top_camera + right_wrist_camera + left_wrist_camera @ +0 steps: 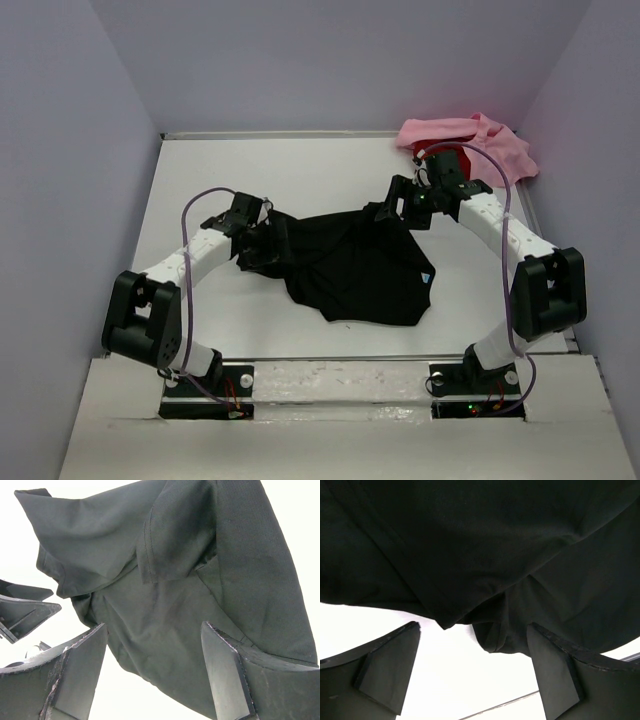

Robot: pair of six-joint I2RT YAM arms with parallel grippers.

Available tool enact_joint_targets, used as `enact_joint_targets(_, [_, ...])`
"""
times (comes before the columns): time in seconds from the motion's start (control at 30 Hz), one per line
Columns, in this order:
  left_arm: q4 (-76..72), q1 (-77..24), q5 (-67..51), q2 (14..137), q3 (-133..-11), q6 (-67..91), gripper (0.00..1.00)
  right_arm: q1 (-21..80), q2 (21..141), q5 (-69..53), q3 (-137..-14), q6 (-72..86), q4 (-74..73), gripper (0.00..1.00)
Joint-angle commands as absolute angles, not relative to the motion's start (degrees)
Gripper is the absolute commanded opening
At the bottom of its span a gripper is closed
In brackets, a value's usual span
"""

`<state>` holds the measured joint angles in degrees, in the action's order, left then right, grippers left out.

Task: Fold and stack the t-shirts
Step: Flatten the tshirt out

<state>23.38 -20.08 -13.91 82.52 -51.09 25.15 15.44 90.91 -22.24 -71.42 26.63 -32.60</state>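
Note:
A black t-shirt (360, 265) lies crumpled in the middle of the white table, its small light label (426, 277) at its right edge. My left gripper (262, 240) is at the shirt's left edge. In the left wrist view it (472, 670) is open, and a fold of the black cloth (505, 635) hangs just ahead, close to the right finger. My right gripper (395, 210) is at the shirt's far right corner. It (155, 665) is open, with black cloth (165, 615) spread under and between its fingers. A pink t-shirt (480, 140) is bunched in the back right corner, with a bit of red t-shirt (424, 152) showing under it.
Lilac walls enclose the table (220, 170) on the left, back and right. The right arm's elbow (545, 290) stands close to the right wall. Part of the left gripper (25, 610) shows at the left of the right wrist view.

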Motion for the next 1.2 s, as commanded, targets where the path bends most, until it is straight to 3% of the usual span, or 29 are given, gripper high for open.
enact_joint_targets(0.0, [21.71, -19.95, -16.17, 80.86, -50.18, 25.84, 0.91, 15.82, 89.30, -21.80, -71.81, 26.37, -31.91, 0.80])
enact_joint_targets(0.5, [20.13, -19.86, -16.96, 83.41, -48.17, 26.02, 0.90, 15.82, 90.18, -21.88, -73.48, 26.45, -32.26, 0.79])
enact_joint_targets(0.9, [16.35, -19.69, -16.17, 84.02, -46.49, 26.63, 0.79, 15.82, 89.91, -22.06, -73.74, 26.28, -32.52, 0.80])
enact_joint_targets(1.17, [16.70, -19.42, -15.38, 82.88, -47.11, 26.46, 0.78, 15.82, 90.44, -22.15, -73.30, 26.19, -32.61, 0.80])
